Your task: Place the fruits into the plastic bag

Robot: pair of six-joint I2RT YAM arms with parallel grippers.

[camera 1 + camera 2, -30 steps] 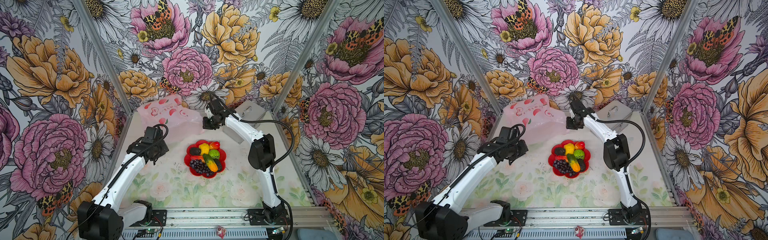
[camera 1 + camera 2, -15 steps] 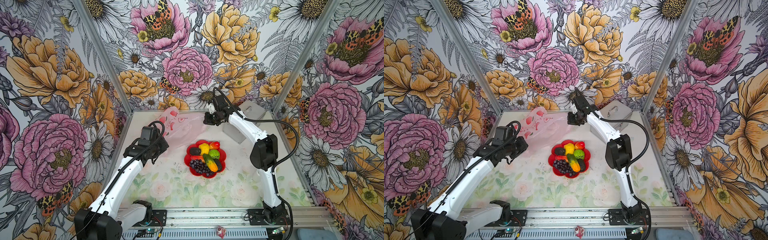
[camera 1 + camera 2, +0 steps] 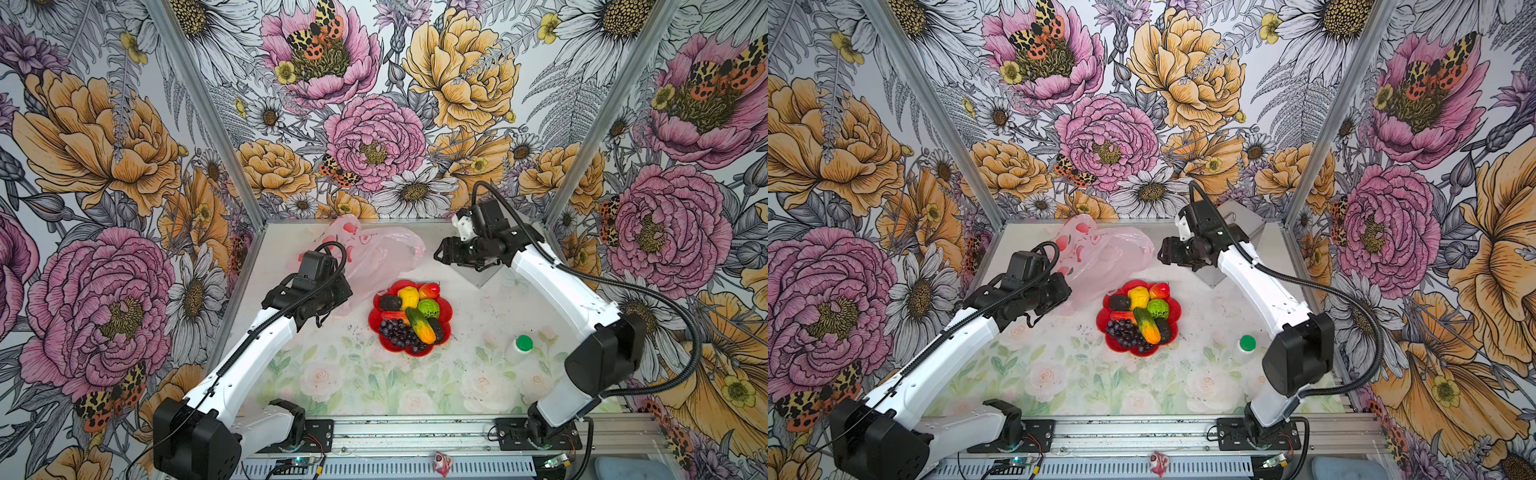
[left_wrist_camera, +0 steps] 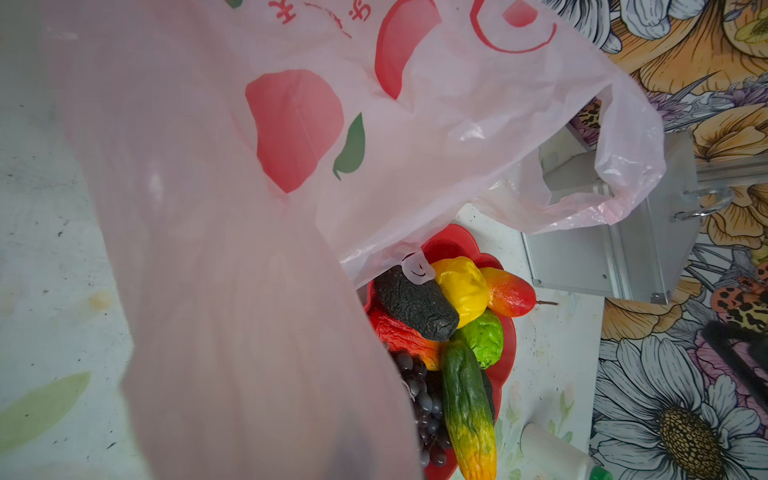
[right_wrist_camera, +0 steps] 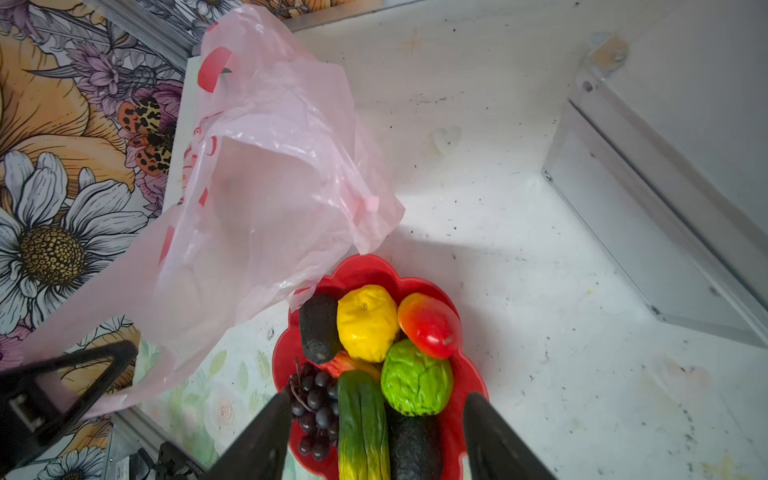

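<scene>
The plastic bag (image 3: 376, 253), pale pink with red prints, slumps at the back of the table, its mouth edge drooping by the red plate (image 3: 447, 308). My left gripper (image 3: 343, 293) is shut on one side of the bag; in the left wrist view the bag (image 4: 232, 257) hides its jaws. The fruits (image 3: 409, 318) lie piled on the plate: yellow fruit (image 5: 365, 322), red-orange fruit (image 5: 430, 326), green ball (image 5: 415, 376), avocado (image 5: 318, 328), mango (image 5: 361, 424), grapes (image 5: 313, 401). My right gripper (image 3: 439, 253) hangs open and empty in the air right of the bag, above the plate's far side (image 5: 378, 401).
A silver metal case (image 3: 1246, 226) stands at the back right, partly under my right arm. A white bottle with a green cap (image 3: 519, 348) stands right of the plate. Metal posts and flowered walls close in the table on three sides.
My right gripper has opened, let go of the bag and drawn away to the right. The bag, earlier stretched between both grippers, has sagged lower.
</scene>
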